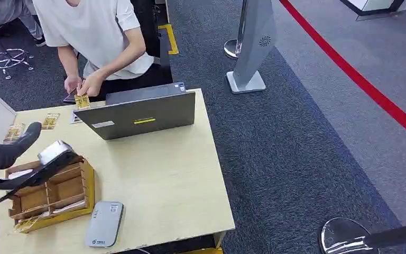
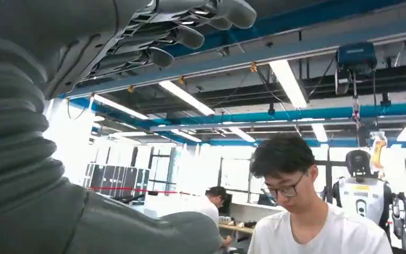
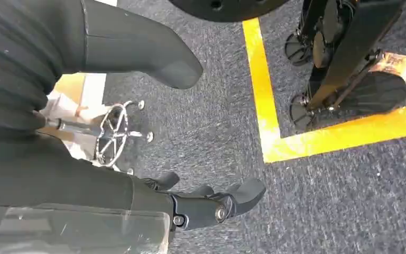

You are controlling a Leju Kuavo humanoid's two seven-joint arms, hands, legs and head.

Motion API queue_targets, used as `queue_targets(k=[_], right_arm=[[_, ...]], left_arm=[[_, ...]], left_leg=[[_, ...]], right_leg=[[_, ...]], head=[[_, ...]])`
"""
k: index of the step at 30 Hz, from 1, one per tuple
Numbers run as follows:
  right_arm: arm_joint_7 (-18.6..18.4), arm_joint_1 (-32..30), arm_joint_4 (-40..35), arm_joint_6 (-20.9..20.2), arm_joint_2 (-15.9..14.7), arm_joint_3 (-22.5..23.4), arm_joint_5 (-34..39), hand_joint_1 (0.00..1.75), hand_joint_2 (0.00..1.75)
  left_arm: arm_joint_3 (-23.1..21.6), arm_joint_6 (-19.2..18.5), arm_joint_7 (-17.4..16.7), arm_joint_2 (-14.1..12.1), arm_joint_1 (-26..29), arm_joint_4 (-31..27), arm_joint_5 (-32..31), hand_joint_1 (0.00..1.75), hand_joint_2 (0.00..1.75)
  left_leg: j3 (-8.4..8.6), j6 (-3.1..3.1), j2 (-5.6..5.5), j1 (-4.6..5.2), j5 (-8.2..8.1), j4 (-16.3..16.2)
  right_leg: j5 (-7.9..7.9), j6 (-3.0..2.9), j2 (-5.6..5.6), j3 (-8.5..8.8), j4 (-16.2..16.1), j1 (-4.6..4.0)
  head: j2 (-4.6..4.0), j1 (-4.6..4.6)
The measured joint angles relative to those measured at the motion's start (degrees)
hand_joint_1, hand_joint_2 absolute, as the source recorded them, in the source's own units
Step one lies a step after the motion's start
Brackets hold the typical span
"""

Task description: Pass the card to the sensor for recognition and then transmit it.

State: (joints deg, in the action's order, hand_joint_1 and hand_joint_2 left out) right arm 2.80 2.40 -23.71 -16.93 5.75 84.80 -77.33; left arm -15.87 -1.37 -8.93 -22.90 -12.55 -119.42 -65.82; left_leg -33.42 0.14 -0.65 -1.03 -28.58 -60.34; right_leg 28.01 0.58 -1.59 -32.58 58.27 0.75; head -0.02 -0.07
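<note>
Left hand [image 1: 2, 153] raised at the table's [image 1: 174, 185] near-left edge, fingers spread, grasping nothing. Card [image 1: 82, 101] well beyond it, pinched by the person's hand [image 1: 91, 84] behind the laptop [image 1: 140, 112]. Sensor [image 1: 103, 223] lies flat nearer the robot, beside the tray [image 1: 58, 194]. Left wrist view adds the ceiling and loose fingertips [image 2: 190, 37]. Right hand [image 3: 137, 132] hangs over carpet, released, fingers apart.
</note>
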Motion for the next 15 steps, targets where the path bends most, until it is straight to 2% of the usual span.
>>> queue_targets(k=[1,3,4,5,6,8,9,10,11,12,13,14,15], right_arm=[[-0.6,-0.1,-1.1,-1.0,0.3,0.1,0.2,0.00,1.75],[-2.0,-0.9,-4.4,-3.9,1.7,0.6,0.6,0.00,1.75],[-2.6,-1.3,-6.8,-5.6,2.6,1.0,0.6,0.00,1.75],[-3.1,-1.8,-9.3,-7.4,3.8,1.1,0.5,0.00,1.75],[-3.4,-2.2,-12.1,-8.9,4.8,1.1,0.0,0.00,1.75],[-3.5,-2.7,-17.1,-10.9,7.0,1.2,-1.0,0.00,1.75],[-3.4,-2.8,-18.9,-11.5,7.6,1.2,-1.5,0.00,1.75],[-3.1,-2.9,-20.7,-12.0,8.4,1.2,-2.0,0.00,1.75],[-2.7,-3.0,-22.5,-12.4,8.9,1.2,-2.6,0.00,1.75],[-2.2,-3.0,-23.8,-12.9,9.6,1.2,-3.0,0.00,1.75],[-1.6,-3.0,-25.4,-13.2,10.1,1.2,-3.8,0.00,1.75],[-1.2,-3.1,-26.6,-13.3,10.8,1.2,-4.1,0.00,1.75],[-0.9,-3.1,-27.6,-13.5,10.9,1.2,-4.4,0.00,1.75]], left_arm=[[1.5,2.8,1.2,-1.1,4.7,-1.4,0.9,0.00,1.75],[7.5,10.4,5.9,-2.5,15.7,-3.7,3.6,0.00,1.75],[11.7,13.9,9.1,-2.3,21.5,-4.3,6.1,0.00,1.75],[16.3,15.9,12.9,-1.4,26.7,-4.4,9.0,0.00,1.75],[21.2,15.6,17.4,0.5,31.1,-4.5,11.8,0.00,1.75],[32.3,9.7,27.2,8.0,35.4,-4.5,16.4,0.00,1.75],[37.4,6.4,30.8,11.6,36.0,-4.5,17.7,0.00,1.75],[43.2,0.8,33.9,16.0,35.8,-4.5,19.9,0.00,1.75],[49.5,-6.0,37.1,19.4,34.3,-4.5,21.7,0.00,1.75],[55.5,-10.9,40.2,22.9,32.1,-4.5,22.0,0.00,1.75],[62.7,-13.8,43.7,26.9,29.6,-4.2,21.4,0.00,1.75],[69.2,-14.0,46.1,29.5,27.5,-3.7,20.7,0.00,1.75],[74.0,-13.9,47.3,31.2,26.4,-3.2,20.2,0.00,1.75]], left_leg=[[0.10,-0.09,0.17,0.03,-0.10,0.1],[0.31,-0.16,0.50,0.05,-0.25,0.1],[0.34,-0.11,0.61,0.04,-0.33,0.1],[0.35,-0.09,0.59,0.02,-0.36,0.1],[0.35,-0.08,0.56,0.05,-0.37,0.1],[0.27,-0.03,0.37,0.05,-0.40,0.1],[0.25,-0.02,0.33,0.00,-0.41,0.1],[0.26,-0.02,0.28,0.00,-0.41,0.1],[0.25,0.00,0.21,0.02,-0.41,0.1],[0.21,0.02,0.13,0.00,-0.39,0.1],[0.20,0.02,0.11,-0.02,-0.39,0.1],[0.28,0.01,0.16,0.00,-0.40,0.1],[0.35,0.02,0.27,0.02,-0.41,0.1]], right_leg=[[0.03,-0.05,-0.22,0.05,0.0,0.03],[0.10,-0.11,-0.54,0.05,0.0,0.04],[0.16,-0.14,-0.62,0.03,0.0,0.03],[0.25,-0.12,-0.62,0.01,0.0,0.02],[0.29,-0.08,-0.59,0.01,0.0,0.03],[0.39,-0.04,-0.39,0.03,0.0,0.03],[0.41,-0.01,-0.34,0.02,-0.1,-0.01],[0.41,-0.01,-0.30,0.00,-0.1,0.00],[0.42,0.00,-0.24,0.00,-0.1,0.02],[0.41,0.00,-0.17,0.05,-0.1,0.00],[0.41,0.00,-0.16,0.11,-0.1,-0.02],[0.39,0.00,-0.18,0.15,-0.1,0.00],[0.34,-0.04,-0.24,0.16,-0.2,0.01]], head=[[0.00,0.02],[0.00,-0.04],[0.00,-0.13],[0.00,-0.11],[0.00,-0.11],[0.00,-0.11],[0.00,-0.09],[0.00,0.02],[0.00,-0.02],[0.00,-0.15],[0.00,0.13],[0.00,0.18],[0.00,0.11]])
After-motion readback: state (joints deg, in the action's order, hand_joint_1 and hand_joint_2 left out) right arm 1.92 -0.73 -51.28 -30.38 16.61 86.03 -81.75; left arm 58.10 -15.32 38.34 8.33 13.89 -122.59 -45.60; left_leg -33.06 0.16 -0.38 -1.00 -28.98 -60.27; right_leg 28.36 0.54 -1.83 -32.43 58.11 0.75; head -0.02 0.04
